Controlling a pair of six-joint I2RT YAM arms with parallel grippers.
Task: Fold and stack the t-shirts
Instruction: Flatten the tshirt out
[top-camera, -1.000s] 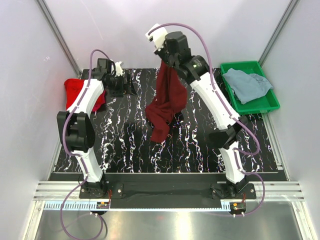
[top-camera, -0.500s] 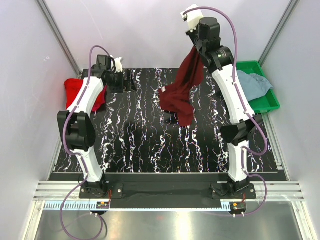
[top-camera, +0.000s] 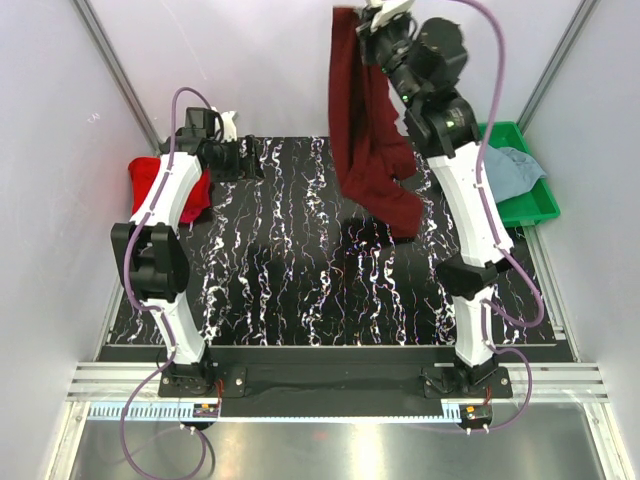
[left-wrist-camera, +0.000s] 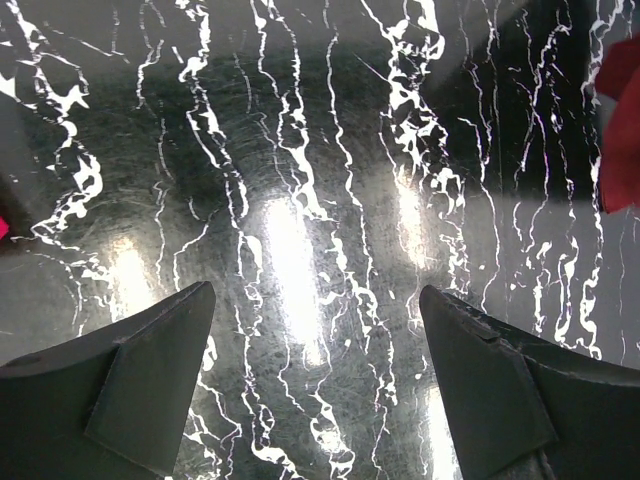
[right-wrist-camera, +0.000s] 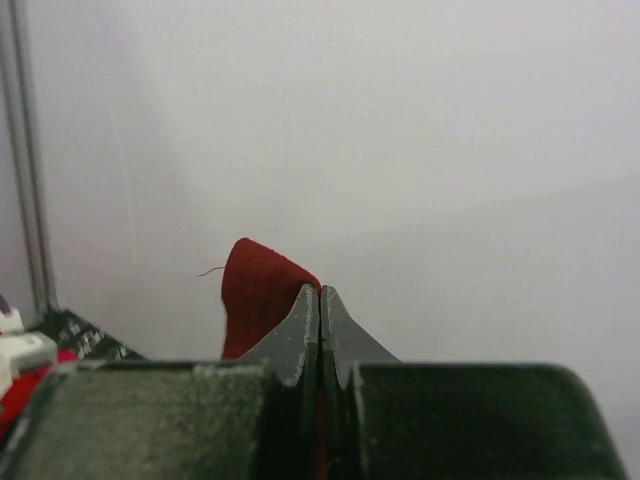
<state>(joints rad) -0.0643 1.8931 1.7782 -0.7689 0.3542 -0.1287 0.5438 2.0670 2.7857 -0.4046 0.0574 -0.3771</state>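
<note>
The right end effector (top-camera: 368, 20) is reaching high above the far side of the bench (top-camera: 300, 270), its fingers pressed fully together on a fold of the dark maroon t-shirt (top-camera: 362, 150). The shirt is hanging from that pinch in a long drape, its lower end dangling over the bench's far right part. The left end effector (top-camera: 256, 160) is hovering low at the far left, fingers spread wide and holding nothing, near the bright red t-shirt (top-camera: 146, 176) bunched at the bench's left edge. The grey-blue t-shirt (top-camera: 515, 168) is lying crumpled in the green tray (top-camera: 520, 212).
</note>
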